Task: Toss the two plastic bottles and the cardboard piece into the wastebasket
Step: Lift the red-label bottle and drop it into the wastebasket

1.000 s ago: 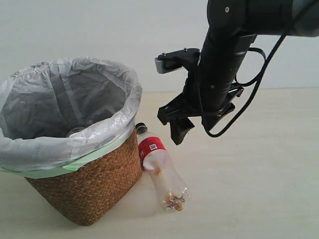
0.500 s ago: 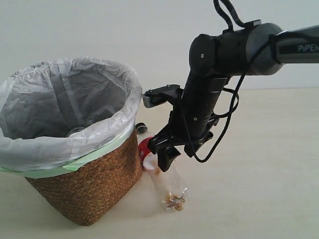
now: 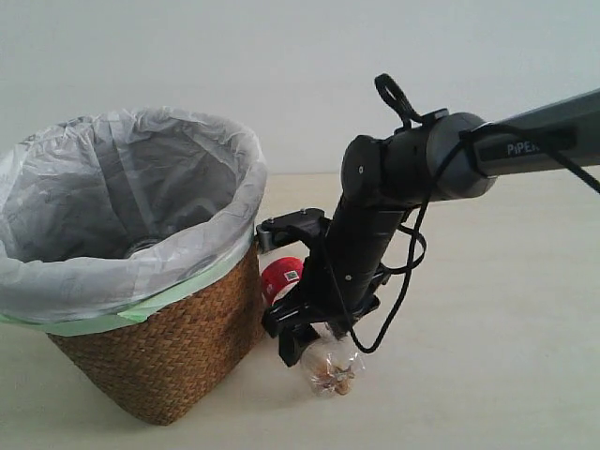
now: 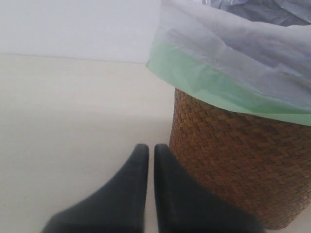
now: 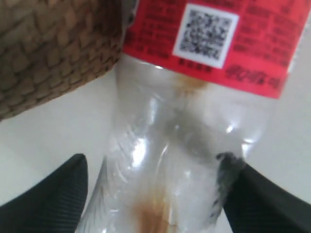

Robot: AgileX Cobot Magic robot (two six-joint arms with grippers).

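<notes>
The clear bottle with the red label [image 3: 281, 278] lies on the table against the wastebasket [image 3: 159, 366], a brown wicker basket lined with a white bag [image 3: 141, 150]. My right gripper [image 3: 307, 342] is down over the bottle's lower body. In the right wrist view it [image 5: 155, 162] stands open with one finger on each side of the clear bottle [image 5: 180, 141]; one finger is at the plastic, the other a little apart. My left gripper [image 4: 147, 148] is shut and empty, beside the wicker wall [image 4: 233, 160]. The green-capped bottle and the cardboard piece are out of view.
The basket's bag rim with its pale green edge [image 4: 218, 82] overhangs the wicker wall. Bare beige table [image 3: 487, 356] stretches to the right of the bottle. A pale wall [image 3: 300, 75] stands behind.
The right arm has come down and to the left, from above the table to the bottle. Its open fingers now straddle the bottle's body. The bottle and basket have not moved.
</notes>
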